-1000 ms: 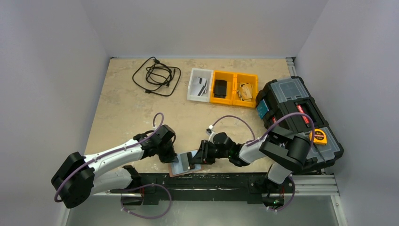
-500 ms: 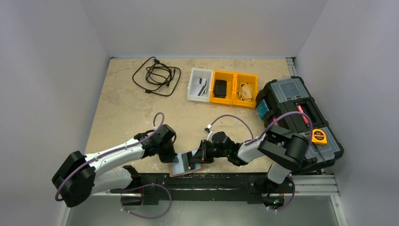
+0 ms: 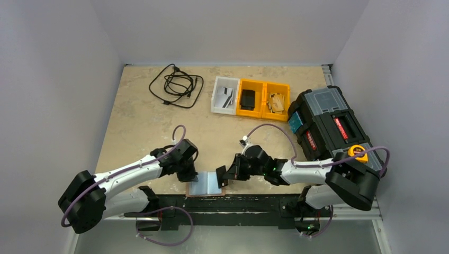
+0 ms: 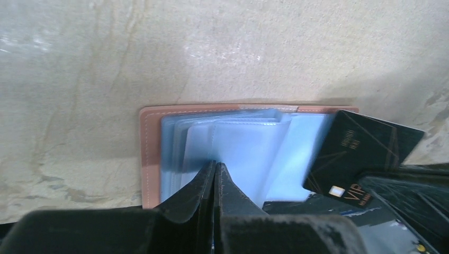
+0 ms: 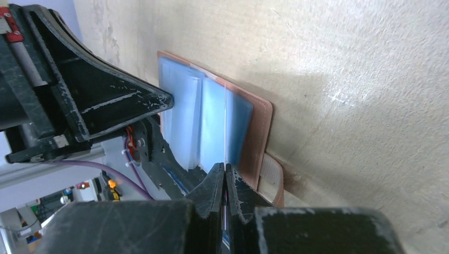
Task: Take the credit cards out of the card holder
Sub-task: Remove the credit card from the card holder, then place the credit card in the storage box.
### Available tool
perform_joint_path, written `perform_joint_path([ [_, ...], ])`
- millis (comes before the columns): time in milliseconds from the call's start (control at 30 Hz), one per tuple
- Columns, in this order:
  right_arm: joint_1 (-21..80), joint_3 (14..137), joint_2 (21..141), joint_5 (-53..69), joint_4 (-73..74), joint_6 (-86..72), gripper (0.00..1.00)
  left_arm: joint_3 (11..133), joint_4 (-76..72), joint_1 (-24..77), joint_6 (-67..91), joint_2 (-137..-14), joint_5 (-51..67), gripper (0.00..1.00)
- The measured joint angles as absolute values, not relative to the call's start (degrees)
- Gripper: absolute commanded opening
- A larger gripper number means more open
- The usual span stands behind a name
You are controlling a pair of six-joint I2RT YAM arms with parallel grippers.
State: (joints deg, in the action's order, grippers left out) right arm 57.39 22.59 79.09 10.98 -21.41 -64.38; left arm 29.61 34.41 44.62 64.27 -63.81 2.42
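Left wrist: black card (image 4: 360,145), apparently in right tool (image 5: 225,169), overlaps card holder (image 4: 150,153).

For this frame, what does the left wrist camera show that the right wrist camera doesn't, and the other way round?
Left wrist only: the face of the black card, with VIP lettering, overhanging the right side of the card holder.
Right wrist only: that card edge-on, a thin line pinched in the closed right gripper, and a tan strap at the holder's edge.
Both: the holder lying open on the table, its clear blue sleeves showing, and the closed left gripper with its tips at the sleeves.
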Motion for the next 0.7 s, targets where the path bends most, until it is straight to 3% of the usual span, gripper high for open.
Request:
perform_joint_path([
  [133,57.4,25.8,74.5,9.4,-14.1,-62.6,0.0,32.2,38.4,44.6,61.3,-62.7,0.6,0.13],
  [433,55.4,35.9,68.4,5.0,-1.8,-57.8,0.0,44.4,44.9,44.6,55.7,-55.5,-2.4,0.64],
  [700,43.1,46.6,67.2,0.1,13.8,-49.6,0.0,45.9,51.2,44.6,53.2,-50.0,-4.3,0.86],
])
